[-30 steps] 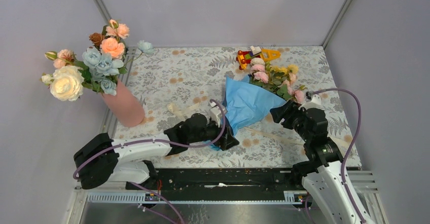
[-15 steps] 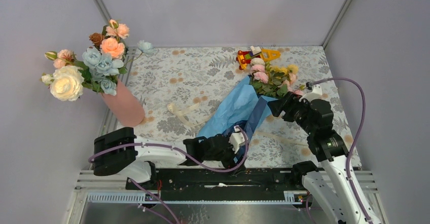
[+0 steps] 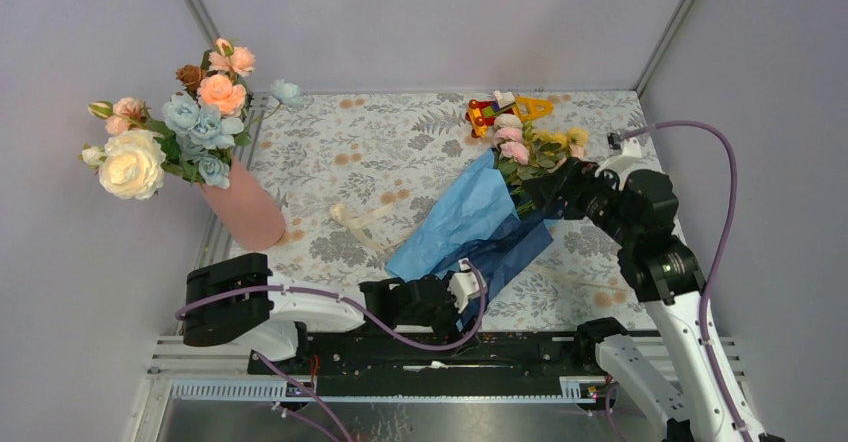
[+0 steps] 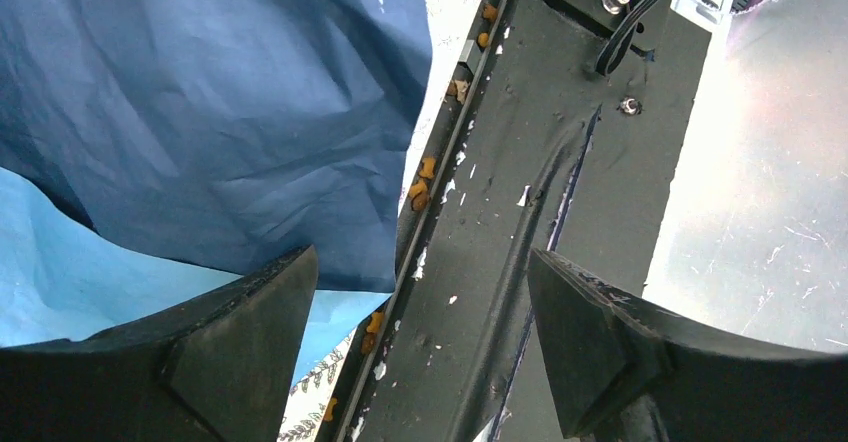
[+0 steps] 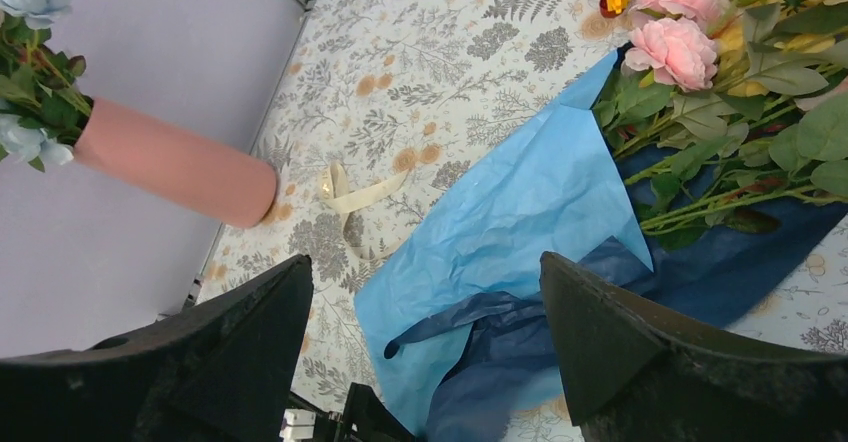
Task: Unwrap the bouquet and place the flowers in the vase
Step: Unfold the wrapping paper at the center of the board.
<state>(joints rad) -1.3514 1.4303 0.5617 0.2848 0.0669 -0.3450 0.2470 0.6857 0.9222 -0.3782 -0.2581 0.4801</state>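
Left hand (image 3: 462,287) has let go of the blue paper (image 3: 470,227). Its fingers are spread wide with nothing between them. The wrist view shows only the black base rail (image 4: 540,212) in the gap, navy sheet off to one side. It sits at the near edge, well right of the vase (image 3: 245,212).

A second ago it was at the tail of a closed paper cone. Since then the paper has been dragged toward the near edge. It now lies opened out, light side nearer the vase, navy side away from it.

Right hand (image 3: 548,184) is also spread wide and empty. It has shifted from the cone's flank to hover at the leaves just under the flower heads.

Flowers (image 3: 535,152) lie on the end of the paper farthest from the vase, well apart from it. Stems are bare on the navy sheet, heads near the toy (image 3: 500,110). Ribbon (image 3: 360,217) lies loose on the bench (image 3: 400,132) between vase and paper, so the tie is off.

My read is that the unwrap is mostly done and the stems are reachable. Next the right hand likely needs to close on the stem bundle and carry it across to the vase.

Risks:
- The vase already holds large blooms (image 3: 190,122), so there is little room at the mouth.
- Thin stems may fan out or drag the paper along.
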